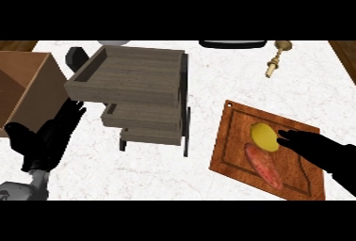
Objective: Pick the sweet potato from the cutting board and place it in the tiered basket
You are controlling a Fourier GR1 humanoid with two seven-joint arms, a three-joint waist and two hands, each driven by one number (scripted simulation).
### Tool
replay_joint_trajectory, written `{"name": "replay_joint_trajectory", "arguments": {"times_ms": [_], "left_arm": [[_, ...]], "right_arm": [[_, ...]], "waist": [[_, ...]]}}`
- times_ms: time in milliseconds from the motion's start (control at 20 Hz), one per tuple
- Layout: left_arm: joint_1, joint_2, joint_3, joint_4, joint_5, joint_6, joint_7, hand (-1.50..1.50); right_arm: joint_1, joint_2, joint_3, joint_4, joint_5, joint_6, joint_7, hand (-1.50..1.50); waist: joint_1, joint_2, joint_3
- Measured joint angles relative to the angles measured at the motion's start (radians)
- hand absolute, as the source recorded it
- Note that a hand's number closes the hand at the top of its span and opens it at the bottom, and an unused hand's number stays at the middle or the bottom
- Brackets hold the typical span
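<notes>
Right hand (316, 148): black, fingers relaxed and apart, over wooden cutting board (233, 147). Sweet potato (264, 168): reddish, elongated, on board beside round yellow fruit (264, 135). Tiered basket (132, 75): grey planks, on marbled worktop (230, 70).

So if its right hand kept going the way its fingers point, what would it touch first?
Probably the lemon on the cutting board, just ahead of the right hand; the sweet potato lies beside that line. Height is unclear.

Black left hand (42, 141), grey forearm (17, 190); black right hand (323, 150).
</notes>
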Motion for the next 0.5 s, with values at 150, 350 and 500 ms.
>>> {"name": "replay_joint_trajectory", "arguments": {"times_ms": [150, 350, 500], "left_arm": [[0.012, -0.001, 0.011, -0.024, -0.005, -0.01, 0.017, 0.0], [0.009, -0.016, 0.037, -0.011, -0.019, -0.032, 0.018, 0.0], [0.005, -0.031, 0.05, -0.007, -0.032, -0.047, 0.022, 0.0]], "right_arm": [[-0.018, 0.019, 0.036, -0.068, 0.006, 0.062, 0.124, -1.5], [-0.028, 0.107, 0.104, -0.093, 0.087, 0.078, 0.235, -1.5], [-0.029, 0.184, 0.163, -0.077, 0.168, 0.071, 0.289, -1.5]], "waist": [[0.003, 0.001, 0.001], [0.003, 0.003, 0.002], [0.003, 0.004, 0.003]]}}
